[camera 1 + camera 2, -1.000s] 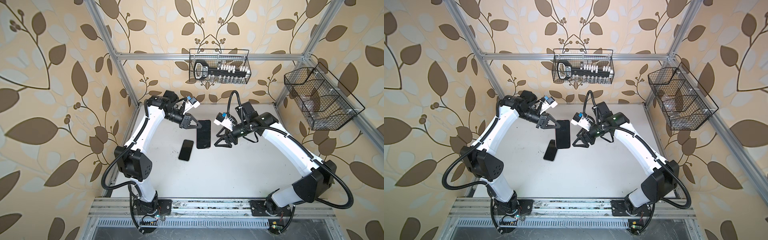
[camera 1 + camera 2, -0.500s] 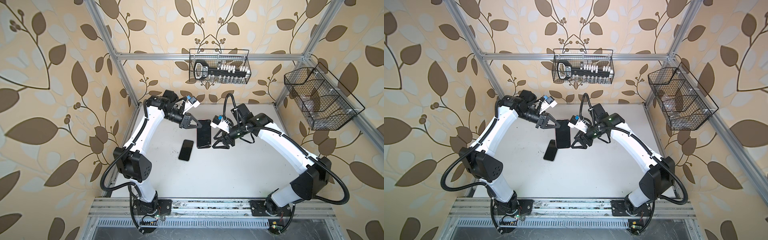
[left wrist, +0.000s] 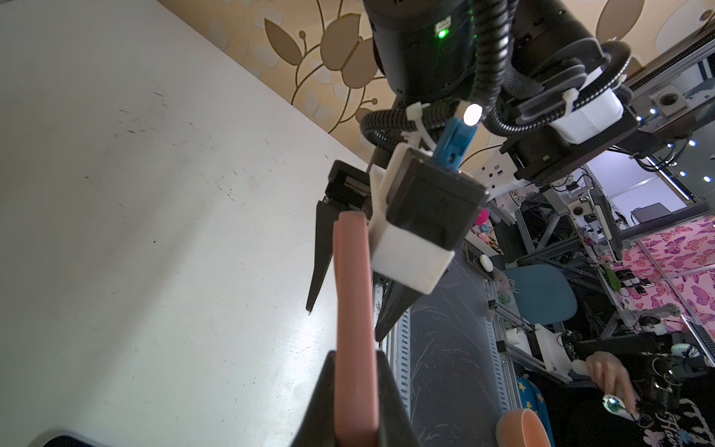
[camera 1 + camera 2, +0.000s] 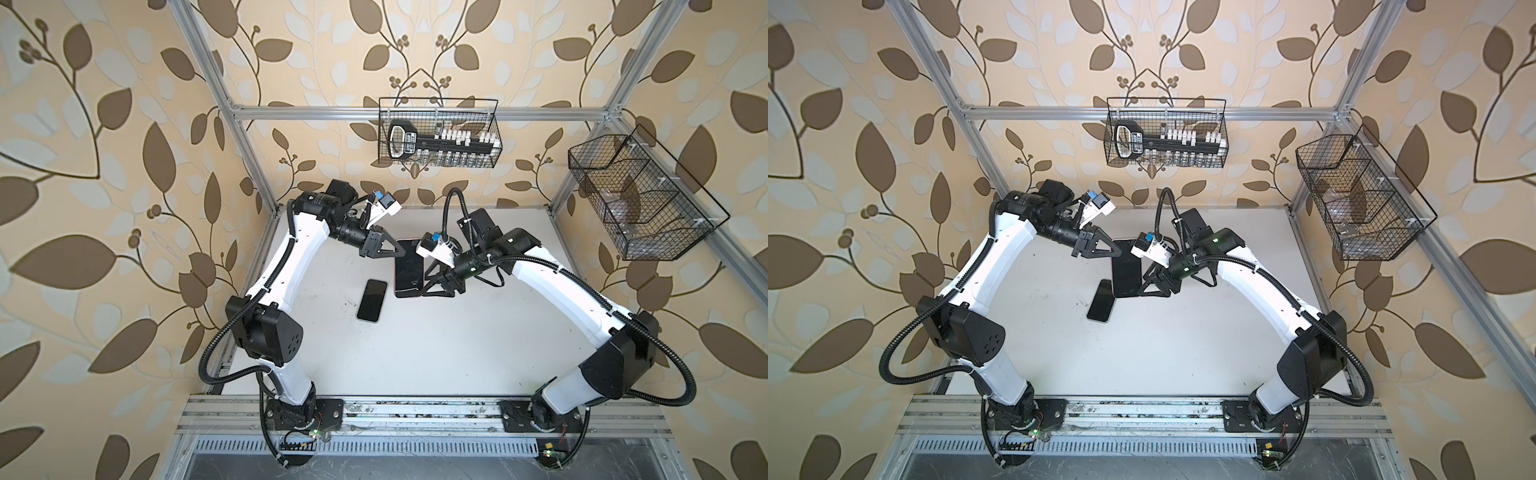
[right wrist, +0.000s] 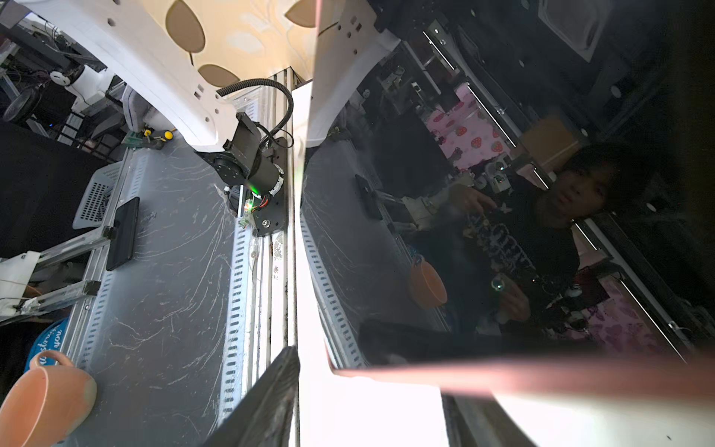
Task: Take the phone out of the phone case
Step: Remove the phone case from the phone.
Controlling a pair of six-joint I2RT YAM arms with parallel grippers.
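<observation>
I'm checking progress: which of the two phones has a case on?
The larger phone, gripped by the left hand: a pink case rims it. The smaller phone lies bare on the table.

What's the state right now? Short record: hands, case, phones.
left hand: shut on one end of the phone case
right hand: open, jaws straddling the case's other end
phone: inside the case, screen showing
second phone: flat on the table, neither hand on it
task: phone not yet removed
</observation>
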